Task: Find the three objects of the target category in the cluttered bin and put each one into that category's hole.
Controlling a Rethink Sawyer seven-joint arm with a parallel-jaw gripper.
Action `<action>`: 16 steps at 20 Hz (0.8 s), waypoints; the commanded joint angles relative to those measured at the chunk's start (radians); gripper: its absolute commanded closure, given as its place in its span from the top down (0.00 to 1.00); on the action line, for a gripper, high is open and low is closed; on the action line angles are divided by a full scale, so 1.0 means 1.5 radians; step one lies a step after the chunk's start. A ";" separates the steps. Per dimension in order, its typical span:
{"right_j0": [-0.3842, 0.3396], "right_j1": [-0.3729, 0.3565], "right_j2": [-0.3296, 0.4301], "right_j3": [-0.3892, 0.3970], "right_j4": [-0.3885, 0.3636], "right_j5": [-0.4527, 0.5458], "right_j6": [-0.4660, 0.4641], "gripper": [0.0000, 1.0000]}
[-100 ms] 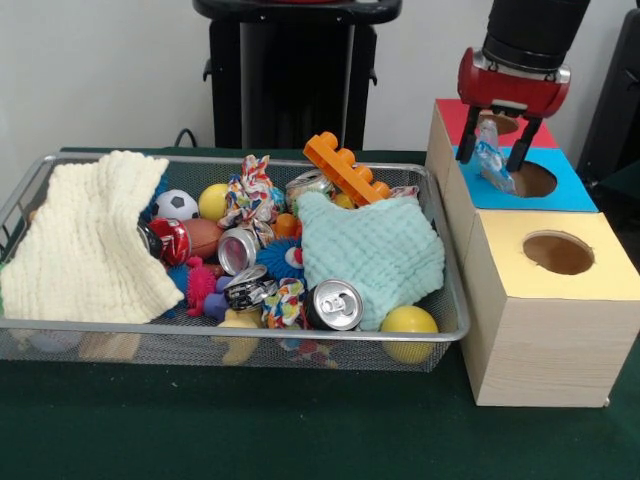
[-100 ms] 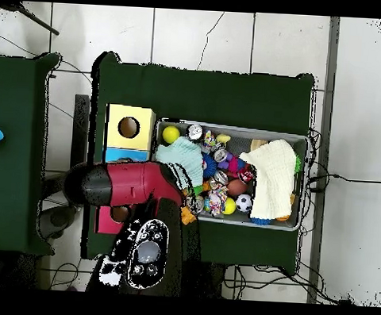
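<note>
I am holding the claw (image 1: 495, 152) above the blue-topped hole (image 1: 532, 180), its fingers pinching a crumpled clear plastic item (image 1: 492, 155). The item is hanging toward the hole's near rim rather than over its centre; released here, I judge it could catch on the blue lid and sit there. Beyond, the wire bin (image 1: 452, 300) on the table (image 1: 300, 430) is holding cans, balls and cloths.

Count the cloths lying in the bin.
2, by the front view: a cream cloth at the bin's left end, a mint cloth towards its right. Others may be buried.
</note>
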 commanded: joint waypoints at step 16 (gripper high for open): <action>-0.072 -0.013 0.084 0.076 0.015 0.045 0.017 1.00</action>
